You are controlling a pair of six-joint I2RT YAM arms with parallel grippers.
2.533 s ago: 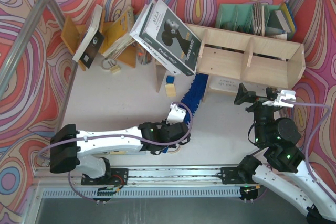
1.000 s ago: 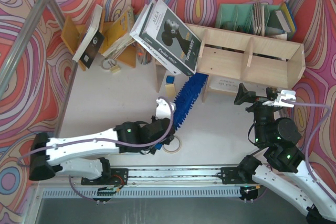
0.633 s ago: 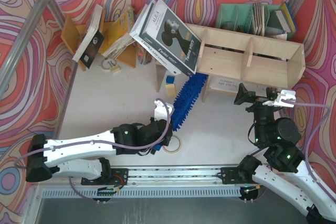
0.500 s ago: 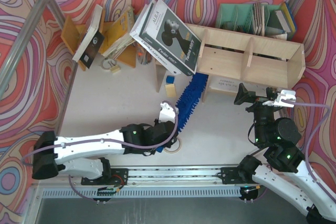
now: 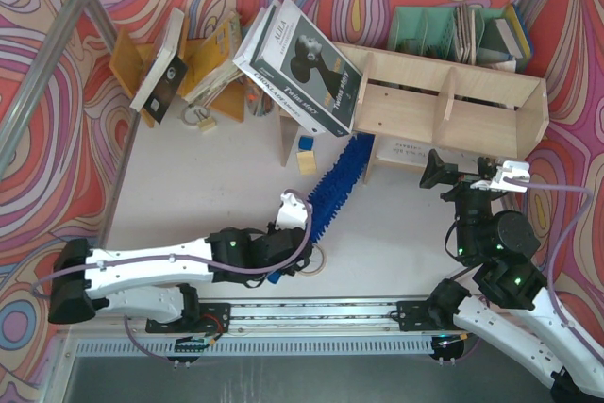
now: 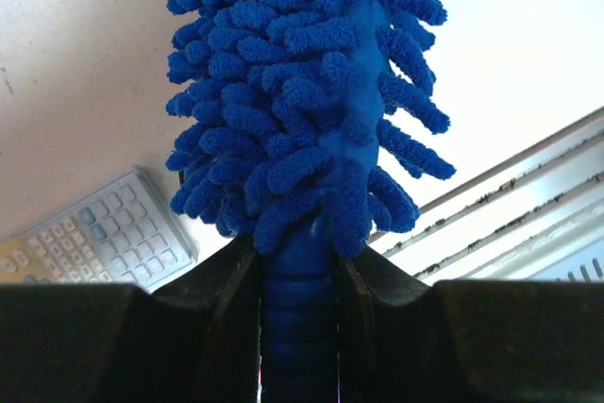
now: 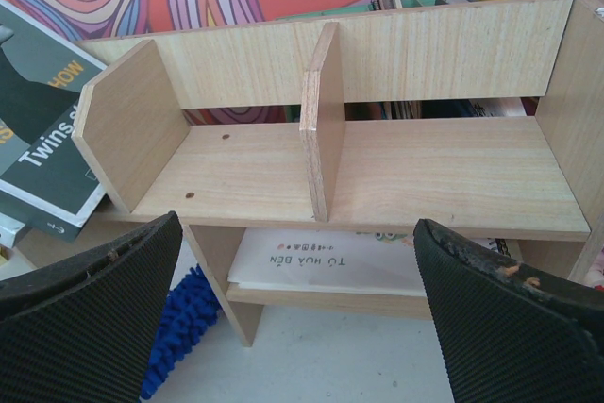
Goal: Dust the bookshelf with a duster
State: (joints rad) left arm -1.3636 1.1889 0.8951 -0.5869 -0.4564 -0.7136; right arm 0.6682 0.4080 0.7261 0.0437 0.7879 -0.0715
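Bookshelf (image 7: 425, 167) top tier: two open bays, one divider (image 7: 319, 120) between.
Left end: leaning books (image 5: 302, 68) overhang.
Lower tier: booklet (image 7: 330, 261) inside.

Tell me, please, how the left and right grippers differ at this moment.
The left gripper is shut on the handle of the duster; the right gripper is open and holds nothing. The left gripper points down at a slant; the right gripper faces the bookshelf. Both have dark jaws.

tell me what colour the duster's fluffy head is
Bright blue all over. The duster shows best in the left wrist view.
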